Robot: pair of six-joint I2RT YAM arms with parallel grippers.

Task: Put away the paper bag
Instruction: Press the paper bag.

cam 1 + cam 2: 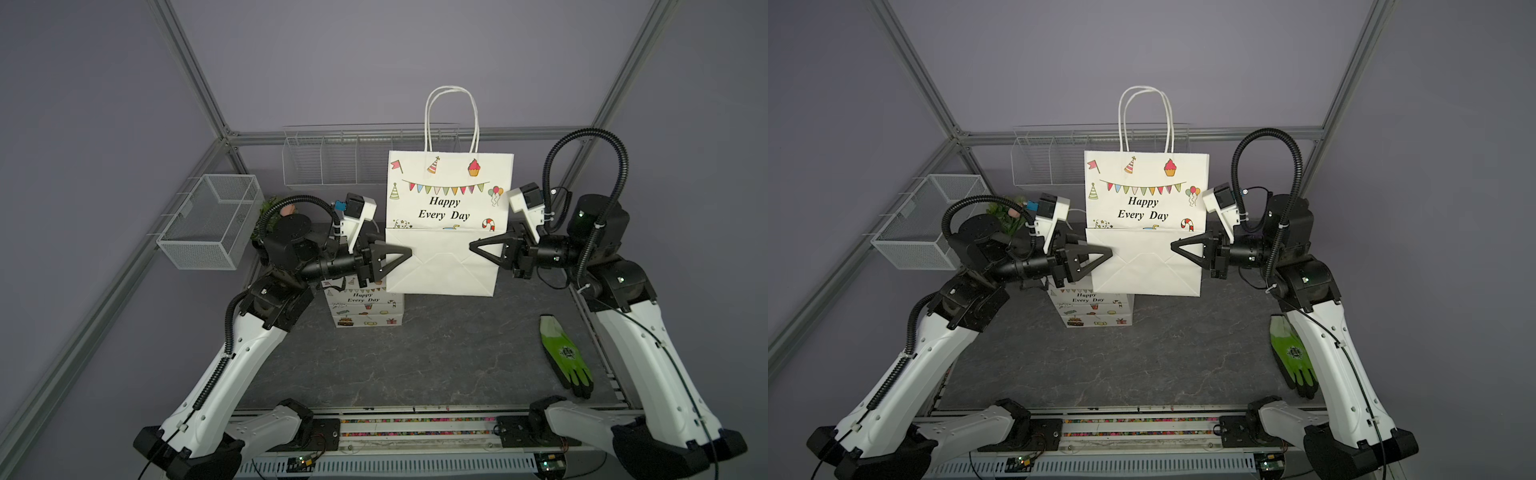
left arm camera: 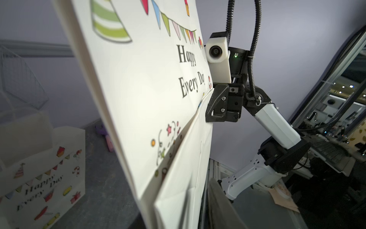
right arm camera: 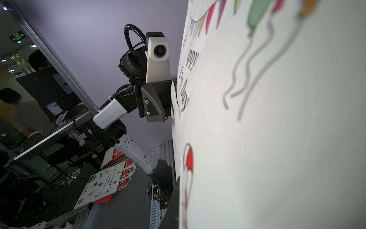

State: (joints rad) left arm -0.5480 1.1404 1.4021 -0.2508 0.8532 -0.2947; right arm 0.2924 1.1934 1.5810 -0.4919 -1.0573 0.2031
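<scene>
**Paper bag** [image 1: 449,199]: It is found upright at the centre of both top views. It is flattened, with the printed face toward the camera and the base panel folded up against the front. The twine handles [image 1: 451,116] stand above the upper edge. The lower fold hangs well clear of the table.

**Right hand** [image 1: 473,246]: It is held level, reaching in from the right of the frame. It is closed fully on the bag's right edge at the height of the folded base panel. The low grip is judged to pin the flap flat and keep the sheet from swinging.

**Left hand** [image 1: 406,252]: It is set against the opposite edge at matching height, with its tip overlapping the paper. It is partly open; whether paper is actually pinched cannot be told. In the left wrist view only a dark, blurred finger [image 2: 219,202] is seen beside the bag's edge.

**Surroundings:** A single opened bag of the same print stands on the table just below and left of the held bag. A wire rack [image 1: 332,158] is mounted behind, at upper centre. A mesh basket [image 1: 212,220] hangs at the left, and a green glove [image 1: 565,357] lies at lower right.

**Assessment:** A two-sided hold is judged necessary because a flat bag would twist about a single grip. The opened bag is taken as the likely destination. If the left side is not secured, the bag may pivot.
</scene>
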